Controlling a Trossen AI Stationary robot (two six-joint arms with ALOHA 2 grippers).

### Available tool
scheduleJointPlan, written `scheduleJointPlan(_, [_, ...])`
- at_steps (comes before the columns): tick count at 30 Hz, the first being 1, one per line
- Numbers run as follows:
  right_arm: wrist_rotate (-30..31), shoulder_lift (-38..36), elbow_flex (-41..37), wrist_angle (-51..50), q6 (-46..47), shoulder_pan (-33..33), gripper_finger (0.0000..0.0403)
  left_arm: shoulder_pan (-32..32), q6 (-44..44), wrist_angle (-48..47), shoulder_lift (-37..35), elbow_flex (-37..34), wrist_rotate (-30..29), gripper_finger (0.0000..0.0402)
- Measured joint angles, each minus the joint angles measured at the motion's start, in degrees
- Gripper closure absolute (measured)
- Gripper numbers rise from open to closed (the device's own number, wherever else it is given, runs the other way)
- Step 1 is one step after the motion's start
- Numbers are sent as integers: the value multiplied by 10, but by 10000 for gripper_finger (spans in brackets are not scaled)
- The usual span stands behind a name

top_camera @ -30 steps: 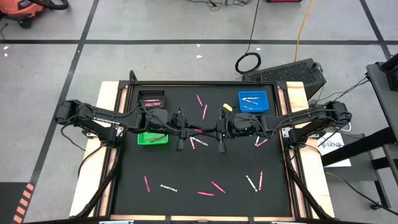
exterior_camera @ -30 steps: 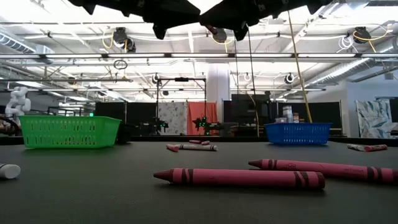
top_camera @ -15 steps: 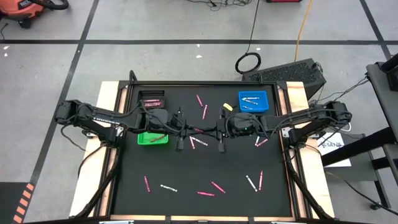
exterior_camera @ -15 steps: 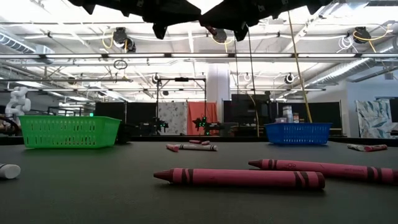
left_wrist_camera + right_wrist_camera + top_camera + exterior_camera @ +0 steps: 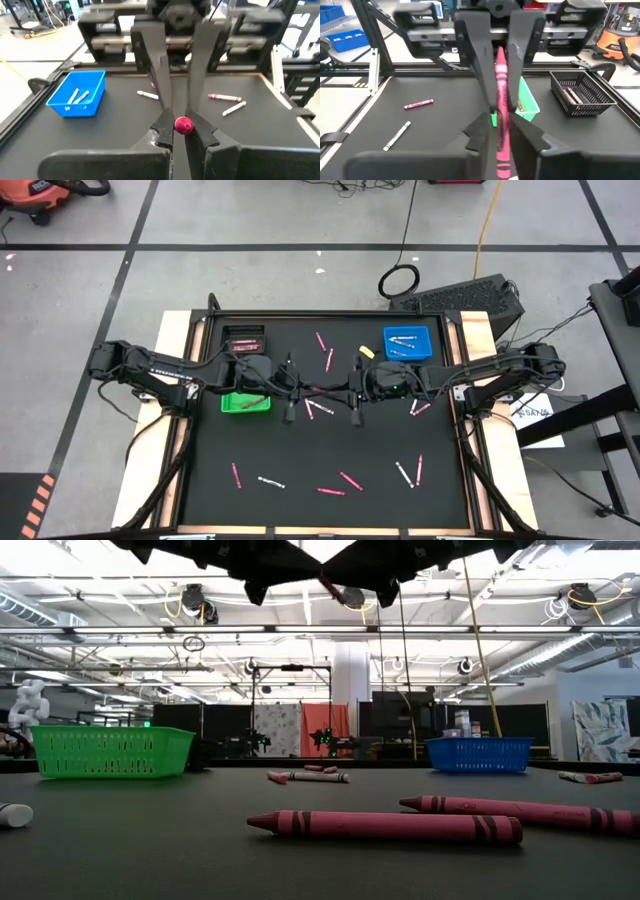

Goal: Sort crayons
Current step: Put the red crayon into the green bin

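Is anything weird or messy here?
One pink crayon is up in the air, bridging the left gripper, which pinches its end, and the right gripper. Odd too: a small yellow bit is part of the right arm.

The only wording I can make out is on the orange shop vacuum (image 5: 621,31) on the floor past the table's edge: its dark label seems to read "RIDGID". A paper sheet (image 5: 533,413) right of the table carries print too small to read.
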Motion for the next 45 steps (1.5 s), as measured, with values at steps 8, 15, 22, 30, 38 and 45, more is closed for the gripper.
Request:
scheduleJointPlan(8, [80, 0, 0, -8, -35, -4, 271, 17, 22, -92, -2, 0, -17, 382])
scheduleJointPlan(15, [90, 0, 0, -28, -55, -19, 264, 54, 21, -217, -29, 0, -28, 382])
scheduleJointPlan(22, [92, 0, 0, -82, -35, -48, 264, 81, -14, -389, -98, 0, -28, 382])
scheduleJointPlan(30, [90, 0, 0, -114, 0, -74, 264, 82, -96, -596, -108, 0, -17, 382])
scheduleJointPlan(38, [88, 0, 0, -124, 1, -74, 264, 81, -126, -668, -105, 0, -17, 382])
scheduleJointPlan(45, [88, 0, 0, -142, 4, -74, 264, 81, -130, -711, -105, -16, -9, 382])
